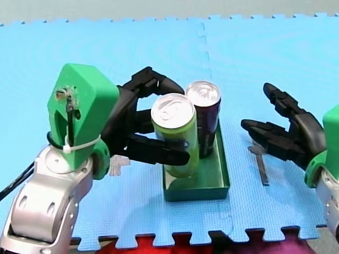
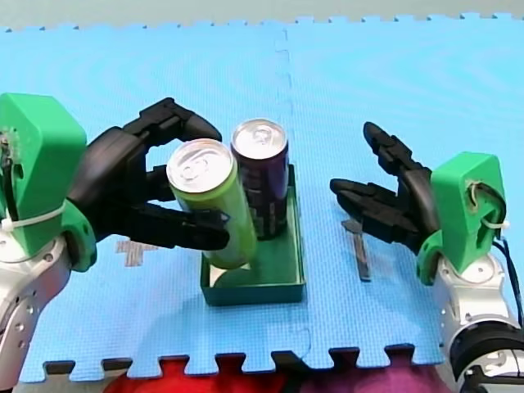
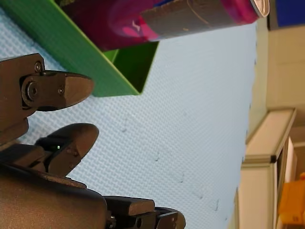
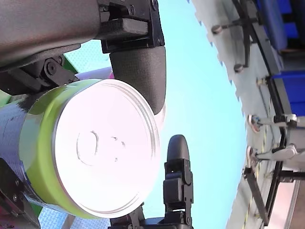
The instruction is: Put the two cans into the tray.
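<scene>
A lime-green can (image 1: 179, 135) leans slightly with its base just above the green tray (image 1: 196, 193), at the tray's near end. My left hand (image 1: 161, 119) is shut on it, thumb across its front and fingers curled behind its top. The second wrist view shows this can's lid (image 4: 90, 157) between black fingers (image 4: 138, 67). A dark purple can (image 1: 207, 114) stands upright in the tray just behind the green one. My right hand (image 1: 258, 107) is to the right of the tray, apart from it and holding nothing. The first wrist view shows the purple can (image 3: 190, 19) and the tray wall (image 3: 86, 57).
Everything sits on a blue foam mat (image 1: 265, 47). A thin grey strip (image 1: 260, 166) lies on the mat below my right hand. A white scrap (image 1: 117, 165) lies left of the tray. The mat's jigsaw front edge (image 1: 222, 235) runs close to the tray.
</scene>
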Robot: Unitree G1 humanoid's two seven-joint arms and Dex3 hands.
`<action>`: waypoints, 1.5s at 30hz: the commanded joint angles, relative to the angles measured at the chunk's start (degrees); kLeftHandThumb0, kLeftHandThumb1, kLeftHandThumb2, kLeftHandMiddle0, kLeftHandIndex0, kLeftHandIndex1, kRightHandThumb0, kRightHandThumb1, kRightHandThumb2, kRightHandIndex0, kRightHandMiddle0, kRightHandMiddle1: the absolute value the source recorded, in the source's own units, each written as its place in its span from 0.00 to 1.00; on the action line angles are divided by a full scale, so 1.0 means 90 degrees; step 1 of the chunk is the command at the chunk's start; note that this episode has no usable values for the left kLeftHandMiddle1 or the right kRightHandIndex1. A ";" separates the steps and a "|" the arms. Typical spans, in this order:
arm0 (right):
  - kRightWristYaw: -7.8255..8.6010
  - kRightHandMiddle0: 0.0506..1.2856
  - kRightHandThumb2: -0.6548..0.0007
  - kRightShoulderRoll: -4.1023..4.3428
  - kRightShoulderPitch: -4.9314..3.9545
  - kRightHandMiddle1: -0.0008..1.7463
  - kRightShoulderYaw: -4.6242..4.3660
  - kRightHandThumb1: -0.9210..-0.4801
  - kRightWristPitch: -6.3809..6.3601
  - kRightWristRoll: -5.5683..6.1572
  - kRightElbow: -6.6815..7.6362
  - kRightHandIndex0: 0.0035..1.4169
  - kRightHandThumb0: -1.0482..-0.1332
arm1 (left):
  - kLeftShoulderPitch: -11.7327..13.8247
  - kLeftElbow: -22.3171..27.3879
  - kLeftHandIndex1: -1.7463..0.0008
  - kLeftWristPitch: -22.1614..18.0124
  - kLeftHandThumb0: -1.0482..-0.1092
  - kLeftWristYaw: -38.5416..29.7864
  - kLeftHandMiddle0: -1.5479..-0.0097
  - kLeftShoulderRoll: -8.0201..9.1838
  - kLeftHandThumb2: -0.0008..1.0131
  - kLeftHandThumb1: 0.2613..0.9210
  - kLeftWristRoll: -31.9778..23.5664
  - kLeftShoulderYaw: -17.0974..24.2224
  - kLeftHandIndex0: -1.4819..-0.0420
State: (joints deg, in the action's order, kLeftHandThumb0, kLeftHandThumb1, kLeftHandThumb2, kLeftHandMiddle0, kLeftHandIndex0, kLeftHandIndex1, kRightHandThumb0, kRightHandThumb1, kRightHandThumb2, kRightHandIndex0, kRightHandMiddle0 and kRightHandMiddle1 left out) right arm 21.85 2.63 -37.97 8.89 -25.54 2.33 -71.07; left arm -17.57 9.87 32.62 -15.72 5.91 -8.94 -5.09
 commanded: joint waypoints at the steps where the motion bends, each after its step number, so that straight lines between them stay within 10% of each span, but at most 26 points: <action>1: -0.0001 0.04 0.53 0.0026 -0.0010 0.00 0.0006 0.00 -0.0014 0.0030 0.0010 0.42 0.00 | -0.0052 0.0023 0.00 -0.0046 0.90 0.0017 0.42 -0.0012 0.06 0.76 -0.0031 0.0024 0.67; 45: 0.0345 0.04 0.55 -0.0040 0.0051 0.00 0.0234 0.00 -0.0042 0.0402 0.0024 0.42 0.01 | 0.0183 -0.0358 0.00 -0.0749 0.88 -0.0052 0.42 0.0004 0.08 0.75 0.0385 -0.0337 0.66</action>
State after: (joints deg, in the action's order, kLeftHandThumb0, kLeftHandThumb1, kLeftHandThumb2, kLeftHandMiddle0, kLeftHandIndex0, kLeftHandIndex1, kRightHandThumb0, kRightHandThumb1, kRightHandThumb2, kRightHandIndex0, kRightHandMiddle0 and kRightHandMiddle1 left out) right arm 24.79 2.18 -37.57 10.81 -25.74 5.69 -70.93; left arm -15.78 6.74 26.63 -16.10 5.71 -5.49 -8.41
